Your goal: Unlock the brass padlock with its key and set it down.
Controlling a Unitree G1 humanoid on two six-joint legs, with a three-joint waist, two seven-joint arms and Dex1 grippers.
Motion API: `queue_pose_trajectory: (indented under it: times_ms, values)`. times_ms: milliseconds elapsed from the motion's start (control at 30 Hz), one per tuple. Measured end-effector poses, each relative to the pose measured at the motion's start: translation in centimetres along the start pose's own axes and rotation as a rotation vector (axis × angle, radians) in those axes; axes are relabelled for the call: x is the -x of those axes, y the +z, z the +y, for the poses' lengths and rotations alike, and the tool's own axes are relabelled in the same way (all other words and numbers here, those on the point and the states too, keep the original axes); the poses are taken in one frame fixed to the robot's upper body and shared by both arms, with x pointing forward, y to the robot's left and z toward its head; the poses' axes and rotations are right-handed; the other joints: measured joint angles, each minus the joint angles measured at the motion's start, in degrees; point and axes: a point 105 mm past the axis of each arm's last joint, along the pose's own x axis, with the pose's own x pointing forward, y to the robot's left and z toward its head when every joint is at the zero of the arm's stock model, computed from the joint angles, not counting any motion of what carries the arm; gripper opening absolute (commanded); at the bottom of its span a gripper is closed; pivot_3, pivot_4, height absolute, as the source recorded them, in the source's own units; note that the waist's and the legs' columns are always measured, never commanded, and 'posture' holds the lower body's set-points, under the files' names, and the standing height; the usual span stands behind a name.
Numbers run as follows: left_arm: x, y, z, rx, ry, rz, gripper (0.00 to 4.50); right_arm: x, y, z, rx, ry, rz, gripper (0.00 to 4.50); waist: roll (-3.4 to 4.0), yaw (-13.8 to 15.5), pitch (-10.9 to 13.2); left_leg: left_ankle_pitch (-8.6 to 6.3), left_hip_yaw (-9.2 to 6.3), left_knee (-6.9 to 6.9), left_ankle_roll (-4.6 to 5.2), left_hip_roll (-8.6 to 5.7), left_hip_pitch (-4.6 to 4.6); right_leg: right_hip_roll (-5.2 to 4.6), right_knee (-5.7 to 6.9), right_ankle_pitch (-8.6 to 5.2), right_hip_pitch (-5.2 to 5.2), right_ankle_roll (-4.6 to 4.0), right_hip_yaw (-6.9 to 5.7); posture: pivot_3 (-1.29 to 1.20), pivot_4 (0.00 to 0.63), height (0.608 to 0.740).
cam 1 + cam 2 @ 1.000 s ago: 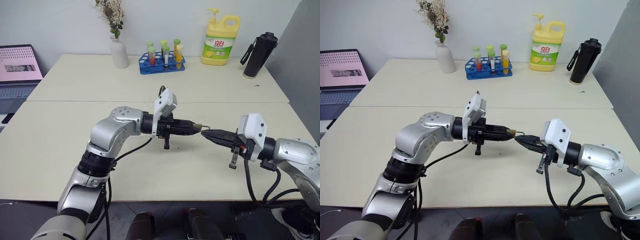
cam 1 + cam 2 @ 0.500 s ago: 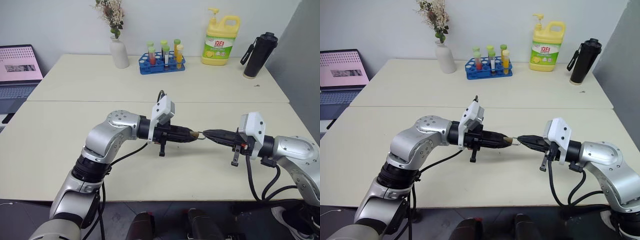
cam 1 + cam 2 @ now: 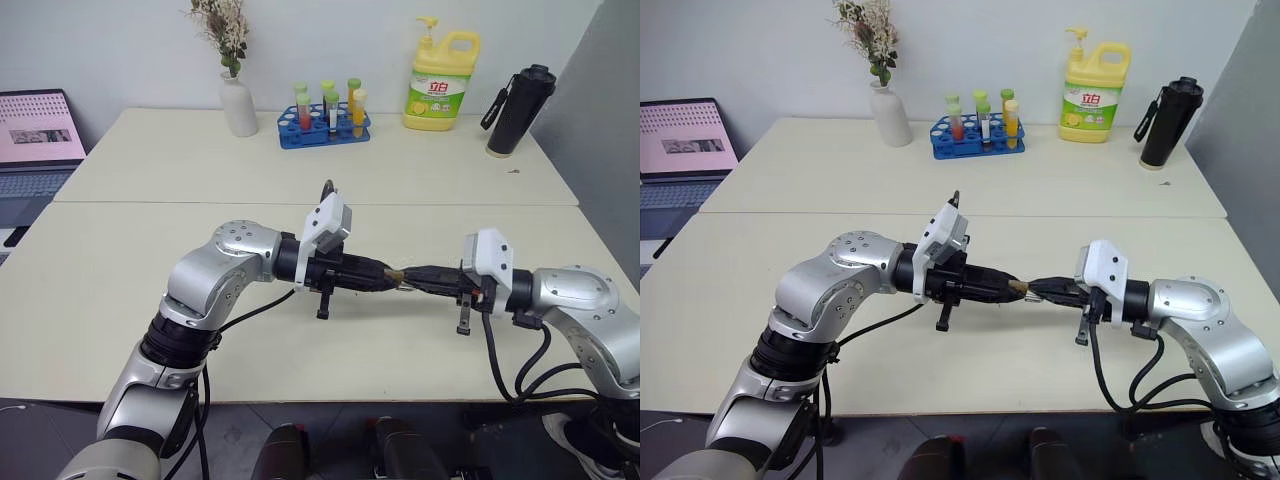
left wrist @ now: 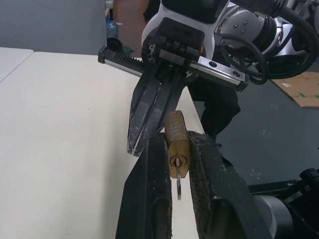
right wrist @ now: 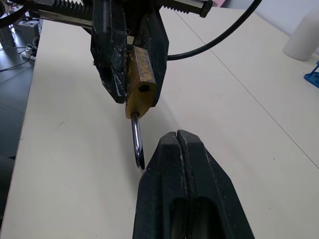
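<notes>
The brass padlock (image 4: pixel 177 147) is pinched between the fingers of my left gripper (image 4: pixel 178 133), held in the air above the middle of the table (image 3: pixel 120 290). Its keyhole end faces the left wrist camera, and a thin metal piece, the key (image 4: pixel 178 188), hangs out of the keyhole. The silvery shackle (image 5: pixel 135 142) is swung open, with one leg out of its hole. My right gripper (image 5: pixel 177 134) is shut with nothing in it. It points at the left gripper, its tip right beside the shackle's bend. Whether the two touch I cannot tell.
At the back of the table stand a white vase (image 3: pixel 238 102), a blue test-tube rack (image 3: pixel 325 128), a yellow detergent bottle (image 3: pixel 440 80) and a black flask (image 3: pixel 518 108). A laptop (image 3: pixel 38 140) sits at the far left.
My right gripper has sunk slightly, and its tip still lies beside the padlock's shackle. The left gripper still holds the padlock and has shifted slightly sideways.
</notes>
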Motion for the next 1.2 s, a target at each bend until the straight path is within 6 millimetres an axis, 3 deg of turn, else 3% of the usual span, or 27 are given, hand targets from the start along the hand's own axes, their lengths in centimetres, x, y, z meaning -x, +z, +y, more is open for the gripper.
queue_pose_trajectory:
  times_ms: [533,667,767,967,1200]
  values:
    - [0.0,-0.1,0.2,0.032,0.027,-0.007,0.17,0.3,-1.2,-0.2,0.021,-0.005,0.069,0.00,0.00,0.01,0.00,0.00,-0.01,0.00,0.00,0.00,0.00,-0.01,0.00,0.00,0.00,0.00,0.00,0.00,0.150,0.740]
    - [0.4,-2.0,0.6,0.183,0.091,-0.006,0.17,1.9,-3.7,-0.7,0.026,-0.095,0.162,1.20,-0.01,0.01,0.00,0.00,0.00,-0.01,0.00,0.01,-0.02,-0.02,-0.02,-0.01,0.00,0.01,0.01,0.00,0.150,0.740]
    - [0.4,-3.2,0.7,0.297,0.118,-0.008,0.17,2.4,-4.6,0.1,0.011,-0.098,0.181,2.39,-0.01,0.01,0.00,0.00,-0.02,-0.01,0.00,0.02,-0.01,-0.01,-0.01,-0.01,-0.01,0.01,0.00,0.00,0.150,0.740]
    - [0.1,-6.9,1.3,0.492,0.193,0.004,0.17,2.0,-4.2,2.0,0.000,-0.091,0.170,4.48,0.00,-0.03,0.00,0.00,-0.04,0.01,-0.01,0.01,0.01,-0.01,0.03,-0.01,-0.01,0.02,0.00,0.00,0.150,0.740]
    - [-1.6,-10.2,2.8,0.629,0.317,0.043,0.17,0.8,-3.0,3.2,-0.051,-0.063,0.095,4.50,-0.02,0.08,0.00,0.00,-0.05,0.02,0.00,-0.01,0.01,-0.01,0.00,0.00,0.02,0.03,0.00,0.00,0.150,0.740]
